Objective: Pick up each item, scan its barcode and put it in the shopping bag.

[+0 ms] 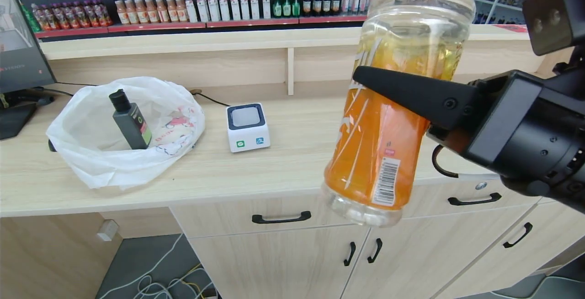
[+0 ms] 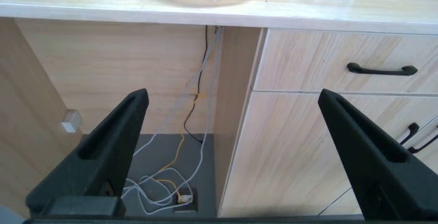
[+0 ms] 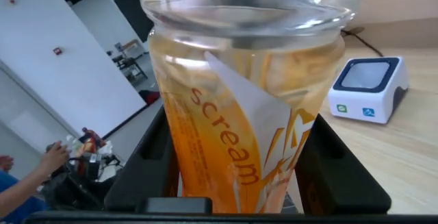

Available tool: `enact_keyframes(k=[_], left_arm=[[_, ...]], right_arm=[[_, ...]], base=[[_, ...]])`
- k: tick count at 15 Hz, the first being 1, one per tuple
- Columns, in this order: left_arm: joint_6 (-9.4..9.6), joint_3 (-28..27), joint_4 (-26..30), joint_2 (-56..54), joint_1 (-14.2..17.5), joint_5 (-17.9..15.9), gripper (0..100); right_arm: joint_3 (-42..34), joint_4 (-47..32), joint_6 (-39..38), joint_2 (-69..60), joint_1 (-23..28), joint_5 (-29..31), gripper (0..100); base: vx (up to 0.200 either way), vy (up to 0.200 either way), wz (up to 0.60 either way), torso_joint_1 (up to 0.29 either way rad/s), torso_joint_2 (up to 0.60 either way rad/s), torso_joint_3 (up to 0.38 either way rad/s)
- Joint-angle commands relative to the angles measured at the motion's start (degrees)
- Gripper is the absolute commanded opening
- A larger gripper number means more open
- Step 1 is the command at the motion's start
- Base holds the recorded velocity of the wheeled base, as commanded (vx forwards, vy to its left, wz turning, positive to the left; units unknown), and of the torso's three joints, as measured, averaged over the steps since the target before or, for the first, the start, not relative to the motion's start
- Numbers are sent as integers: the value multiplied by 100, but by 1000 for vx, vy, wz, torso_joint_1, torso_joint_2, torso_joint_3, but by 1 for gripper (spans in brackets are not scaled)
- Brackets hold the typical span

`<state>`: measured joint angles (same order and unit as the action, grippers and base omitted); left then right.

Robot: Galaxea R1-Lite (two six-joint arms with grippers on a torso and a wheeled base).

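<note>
My right gripper (image 1: 402,91) is shut on an orange drink bottle (image 1: 388,120), held up in the air in front of the counter, to the right of the scanner. The bottle's barcode (image 1: 386,181) faces the head camera, low on the label. The right wrist view has the bottle (image 3: 239,114) clamped between both fingers. A white scanner (image 1: 247,126) (image 3: 368,88) with a grey top sits mid-counter. Left of it lies the open white shopping bag (image 1: 91,152) with a dark bottle (image 1: 130,120) standing inside. My left gripper (image 2: 233,155) hangs open in front of the counter edge, holding nothing.
The wooden counter (image 1: 274,171) has drawers and cabinet doors with black handles (image 1: 281,219) below it. A dark monitor (image 1: 20,56) stands at the counter's far left. Shelves of drinks (image 1: 205,8) line the back wall. Cables (image 2: 174,183) lie on the floor under the counter.
</note>
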<state>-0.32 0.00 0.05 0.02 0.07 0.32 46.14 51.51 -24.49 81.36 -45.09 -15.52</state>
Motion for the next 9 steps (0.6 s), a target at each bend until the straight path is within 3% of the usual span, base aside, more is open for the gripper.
enact_keyframes(k=[1,5,9], left_arm=[[-3,0,-5,-2,1,3,100],[-3,0,-5,-2,1,3,100],[-3,0,-5,-2,1,3,100]], right_arm=[[26,-9,-82,99,-87,-4,0],[211,0,-557,126,-316,-21,0],[413,-9,-548,240,-483,-39,0]], base=[[0,0,0,0,0,0],[0,0,0,0,0,0],[0,0,0,0,0,0]])
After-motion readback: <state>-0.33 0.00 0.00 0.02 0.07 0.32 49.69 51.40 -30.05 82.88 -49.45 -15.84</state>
